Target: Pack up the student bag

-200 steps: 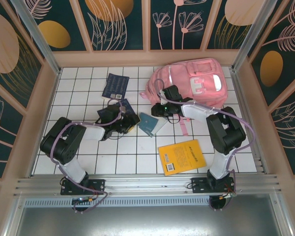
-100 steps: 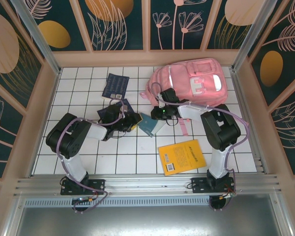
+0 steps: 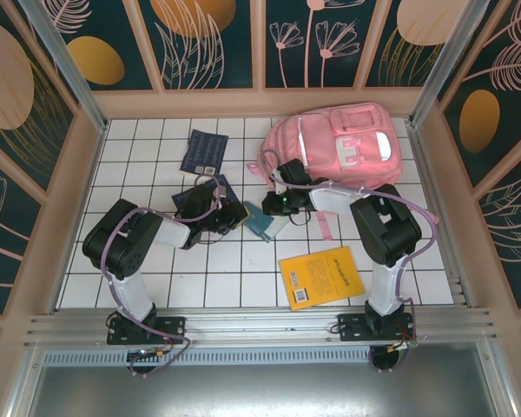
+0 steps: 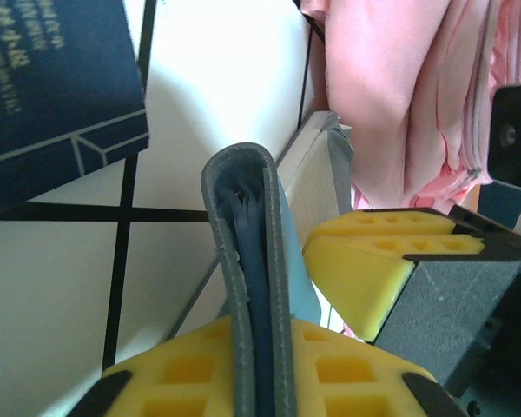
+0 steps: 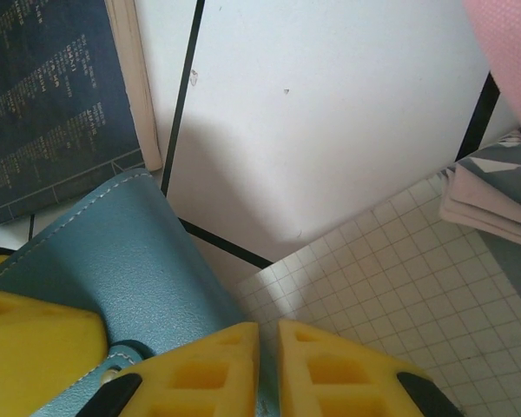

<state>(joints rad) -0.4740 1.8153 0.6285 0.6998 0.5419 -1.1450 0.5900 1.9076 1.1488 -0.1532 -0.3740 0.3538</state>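
Left of centre on the tiled table (image 3: 184,278), the left gripper (image 3: 233,217) is clamped on the blue notebook (image 3: 259,221), one pad on each side. The left wrist view shows the notebook edge-on, spine toward the camera. A dark blue booklet (image 3: 202,152) lies farther back, apart from it. The right gripper (image 3: 272,208) meets the same notebook from the other side, fingers drawn nearly together over the cover and grid page; can't tell if anything is pinched. The student bag (image 3: 339,143) lies flat at far right, beyond and right of the notebook, its pink fabric just beside it. Its long axis runs roughly left-right, and the right arm is nearer. Likely carry is away and rightward; the bag's opening is not discernible. The yellow book (image 3: 321,276) is well apart, near the right base. A second ago the left jaws stood open and the right gripper was at the bag's edge; the notebook lay splayed wider. The bag and yellow book are unmoved.
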